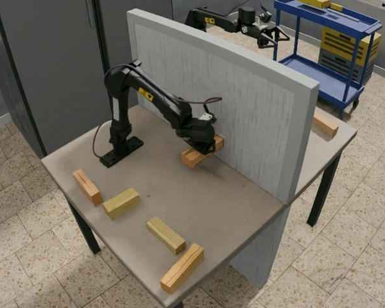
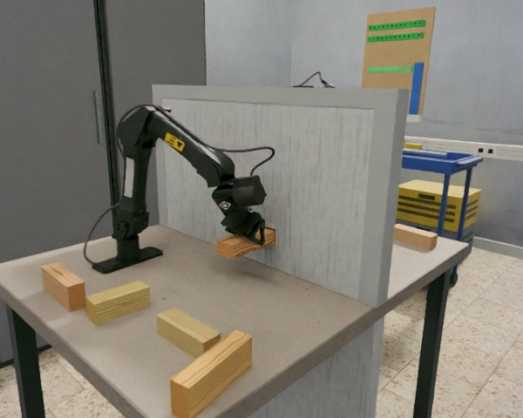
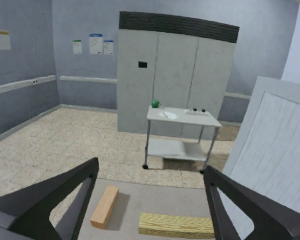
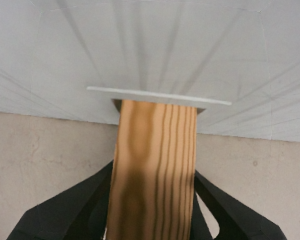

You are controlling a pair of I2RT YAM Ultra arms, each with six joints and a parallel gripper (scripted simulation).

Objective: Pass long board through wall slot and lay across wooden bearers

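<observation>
The right tool (image 1: 210,148) (image 2: 258,237) (image 4: 152,166) is closed on the long board (image 1: 193,157) (image 2: 233,246) (image 4: 152,145), above the surface (image 1: 219,212) (image 2: 270,314) (image 4: 50,160). Only the right wrist view shows clearly how the board enters the slot (image 4: 201,110). The left tool (image 1: 282,38) (image 3: 152,167) is wide open, holding nothing; its camera shows a yellowish block (image 3: 177,226), which the top view hides.

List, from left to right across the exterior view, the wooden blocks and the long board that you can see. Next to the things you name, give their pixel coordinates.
Orange-brown block (image 1: 86,187) (image 2: 63,287) → greenish-yellow block by it (image 1: 121,203) (image 2: 118,302) → pale yellow block → orange block in front → long board at the slot (image 1: 194,156) (image 2: 234,245) (image 4: 152,165) → pinkish block beyond the wall (image 1: 325,124) (image 2: 415,237)
</observation>
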